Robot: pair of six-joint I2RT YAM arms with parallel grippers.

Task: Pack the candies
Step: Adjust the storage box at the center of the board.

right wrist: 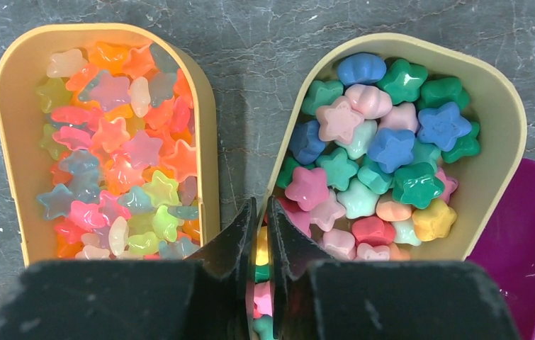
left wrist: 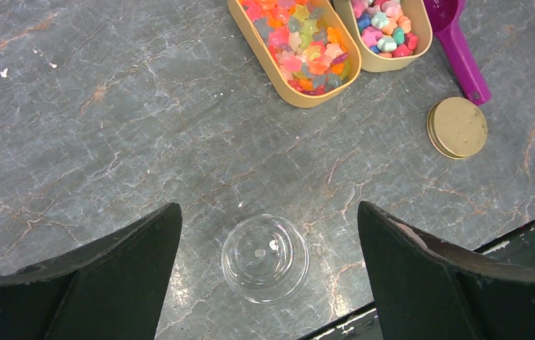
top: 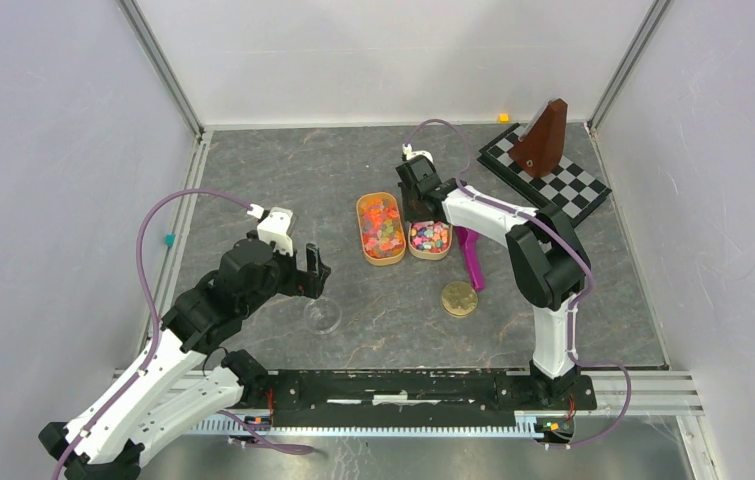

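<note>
Candies [right wrist: 363, 149] are sitting in the small tan tray [right wrist: 420, 44]. They are chunky, smooth and shiny, like little stars and shells. Right jaws are sitting astride its left rim, almost shut, with a yellow sweet showing in the thin gap; I cannot tell if they are pinching it. Squeezing the hard rim gently, not one sweet, is looking best. Left jaws are gaping wide, holding nothing, over the clear round glass jar [left wrist: 264, 258] on the stony grey worktop [left wrist: 108, 106].

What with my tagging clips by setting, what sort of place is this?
Probably a robot lab cell: white panel walls on metal framing enclose a grey tabletop, the left arm and right arm are bolted to a rail at its near edge, and a checkerboard lies in the far corner.
</note>
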